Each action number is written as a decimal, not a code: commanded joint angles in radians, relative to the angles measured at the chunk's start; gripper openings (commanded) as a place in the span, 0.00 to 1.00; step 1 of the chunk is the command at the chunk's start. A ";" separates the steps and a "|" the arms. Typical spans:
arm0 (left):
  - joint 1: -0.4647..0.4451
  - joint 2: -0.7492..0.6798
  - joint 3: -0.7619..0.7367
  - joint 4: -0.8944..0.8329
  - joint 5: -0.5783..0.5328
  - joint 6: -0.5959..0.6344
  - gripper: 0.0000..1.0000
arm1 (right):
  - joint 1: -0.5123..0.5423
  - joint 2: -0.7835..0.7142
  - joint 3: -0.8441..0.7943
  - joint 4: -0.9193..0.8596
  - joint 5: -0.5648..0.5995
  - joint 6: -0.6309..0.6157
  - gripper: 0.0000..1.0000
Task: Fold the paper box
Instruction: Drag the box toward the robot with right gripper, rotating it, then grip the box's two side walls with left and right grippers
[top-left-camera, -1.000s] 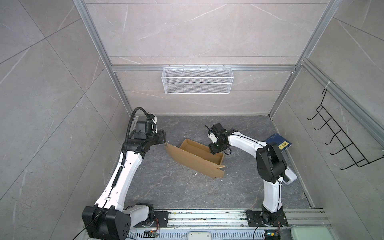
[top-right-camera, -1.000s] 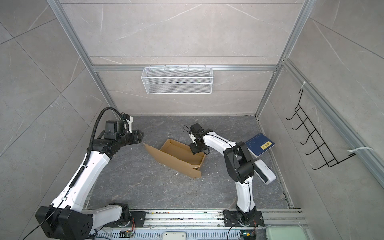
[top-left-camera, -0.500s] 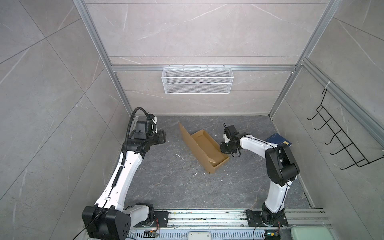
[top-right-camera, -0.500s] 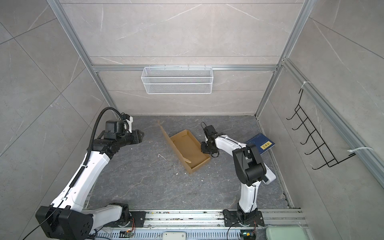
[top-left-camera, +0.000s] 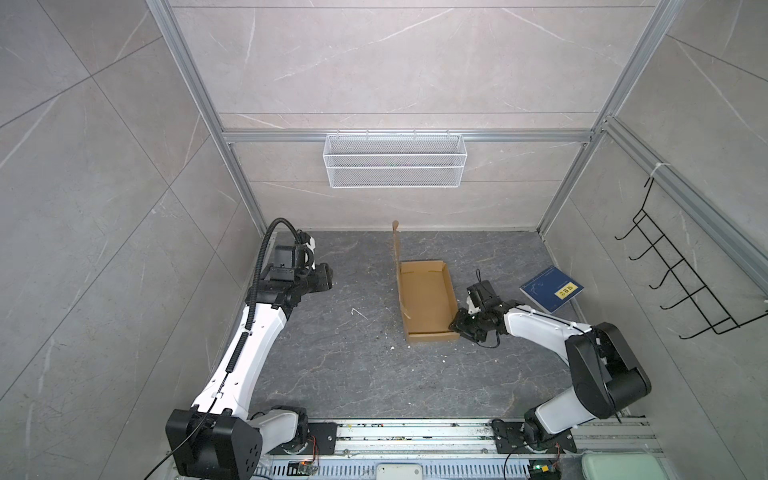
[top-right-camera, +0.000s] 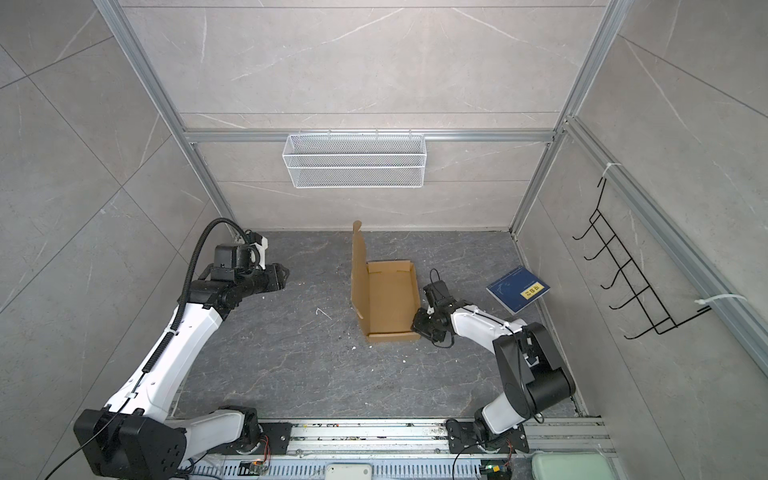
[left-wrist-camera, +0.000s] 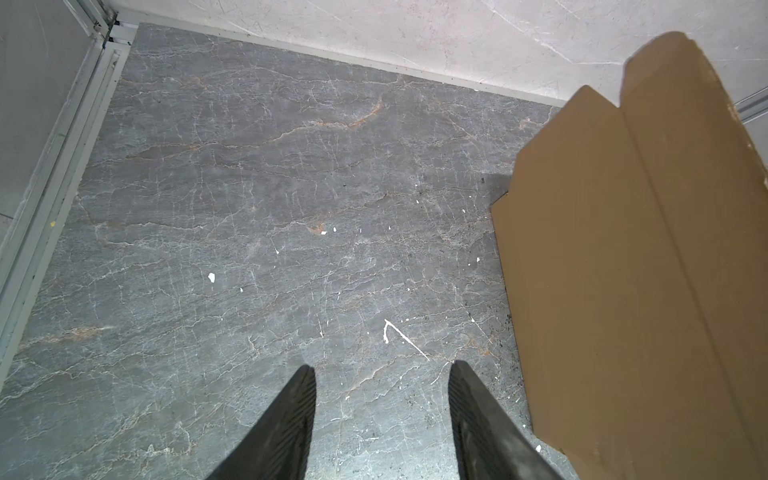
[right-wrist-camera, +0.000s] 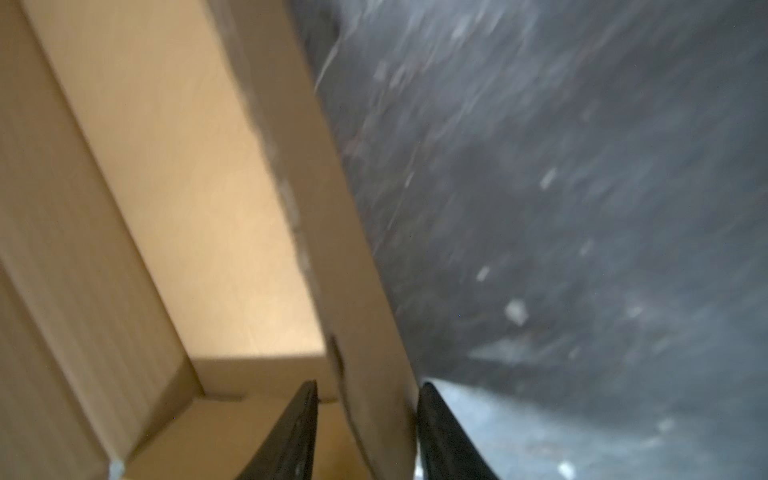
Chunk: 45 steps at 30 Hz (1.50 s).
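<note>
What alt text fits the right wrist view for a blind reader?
The right gripper straddles a side wall of the open brown paper box near a corner, one finger inside, one outside. Blurred dark grey floor lies beyond the wall.

1 paper box (top-left-camera: 426, 303), 1 blue bk (top-left-camera: 550, 289) at its 3 o'clock. 1 wire basket (top-left-camera: 395, 162), 1 hook rack (top-left-camera: 681, 282).

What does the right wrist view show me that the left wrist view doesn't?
Only the right wrist view: the inside of the paper box, and the right claw straddling its side wall, with a gap beside one finger. Only the left wrist view: the left claw open over bare floor, the outside of the raised lid flap, and the back wall. Both: the box and the grey floor.
</note>
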 joint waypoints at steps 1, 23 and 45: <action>0.003 -0.008 -0.007 0.033 0.012 -0.011 0.54 | 0.107 -0.058 -0.043 0.064 0.013 0.154 0.47; 0.031 -0.121 -0.150 0.000 -0.007 -0.150 0.50 | 0.165 -0.063 0.359 -0.234 0.016 -0.335 0.65; -0.168 0.058 -0.436 0.449 0.103 -0.334 0.48 | 0.038 0.098 0.250 0.011 0.239 -0.347 0.58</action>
